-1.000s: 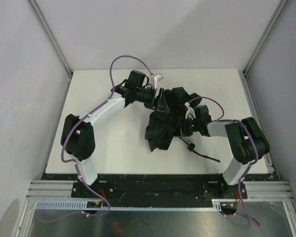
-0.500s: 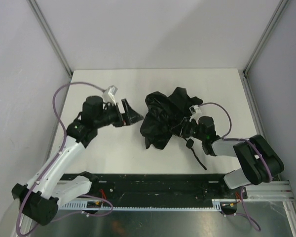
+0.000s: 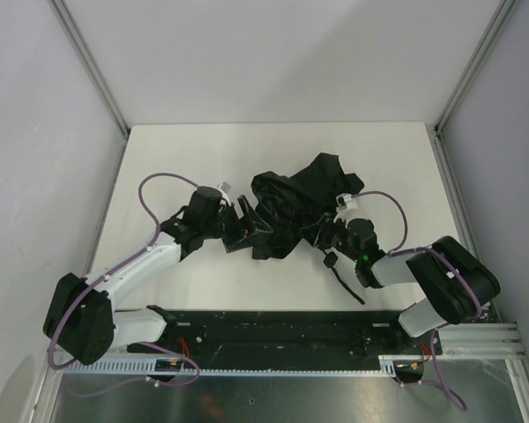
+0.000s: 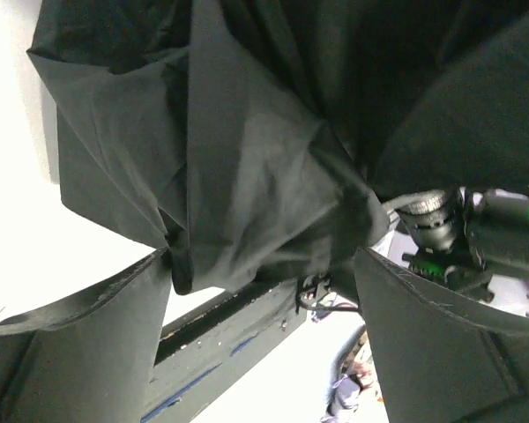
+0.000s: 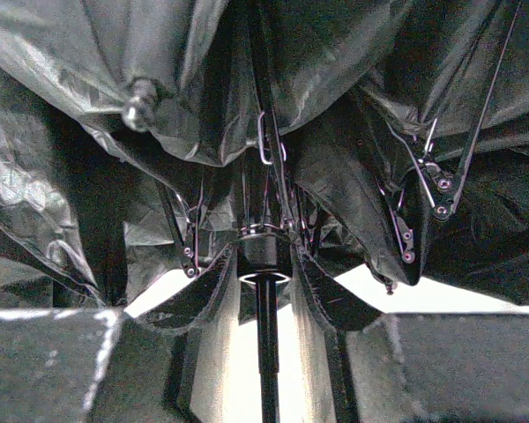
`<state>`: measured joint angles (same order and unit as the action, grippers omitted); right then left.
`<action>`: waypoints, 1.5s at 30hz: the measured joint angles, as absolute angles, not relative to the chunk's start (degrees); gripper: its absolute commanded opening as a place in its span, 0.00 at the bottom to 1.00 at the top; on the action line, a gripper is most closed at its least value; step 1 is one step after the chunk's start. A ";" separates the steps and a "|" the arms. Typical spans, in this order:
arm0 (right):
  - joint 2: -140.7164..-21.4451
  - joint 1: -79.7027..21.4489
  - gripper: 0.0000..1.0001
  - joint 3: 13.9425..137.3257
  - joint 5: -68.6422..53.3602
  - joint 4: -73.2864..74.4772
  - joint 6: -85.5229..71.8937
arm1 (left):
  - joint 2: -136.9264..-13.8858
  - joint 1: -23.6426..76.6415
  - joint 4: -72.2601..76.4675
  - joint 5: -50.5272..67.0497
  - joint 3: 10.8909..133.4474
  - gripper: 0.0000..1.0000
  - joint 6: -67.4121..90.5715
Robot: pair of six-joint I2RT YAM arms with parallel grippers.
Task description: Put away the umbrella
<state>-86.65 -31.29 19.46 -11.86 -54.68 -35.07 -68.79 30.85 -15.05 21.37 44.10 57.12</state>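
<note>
The umbrella [image 3: 293,196] lies half folded on the white table [image 3: 176,159], a crumpled heap of black fabric with thin ribs. Its thin black wrist cord [image 3: 345,284] trails toward the near edge. My right gripper [image 3: 329,233] is at its near right side. In the right wrist view the gripper [image 5: 264,264] is shut on the umbrella's black collar [image 5: 264,251], with the shaft [image 5: 266,352] running between the fingers [image 5: 189,304]. My left gripper [image 3: 249,231] is open at the fabric's near left edge. In the left wrist view [image 4: 263,264] the fabric [image 4: 247,176] hangs just beyond its spread fingers [image 4: 70,352].
The black base rail [image 3: 273,324] runs along the table's near edge. Grey walls and aluminium posts [image 3: 88,62] close in the left, back and right sides. The right arm's camera and green light [image 4: 511,220] show past the fabric.
My left arm left the umbrella's far side, swung out left, and now sits at its near left edge. The right gripper rose slightly, and the umbrella stayed about where it was.
</note>
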 measured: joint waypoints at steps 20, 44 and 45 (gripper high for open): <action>-83.88 -34.20 0.00 17.80 -4.51 -54.35 -35.07 | -73.12 31.46 1.89 18.33 34.20 0.42 63.94; -93.38 -31.42 0.00 12.99 -6.76 -63.92 -32.47 | -53.74 23.22 -11.16 23.83 26.11 0.79 47.55; -93.95 -31.57 0.00 12.99 -6.81 -64.55 -32.53 | -51.46 23.18 -12.69 23.24 28.08 0.81 46.61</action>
<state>-93.95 -31.57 12.99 -6.81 -64.55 -32.53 -51.46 23.18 -12.69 23.24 28.08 46.61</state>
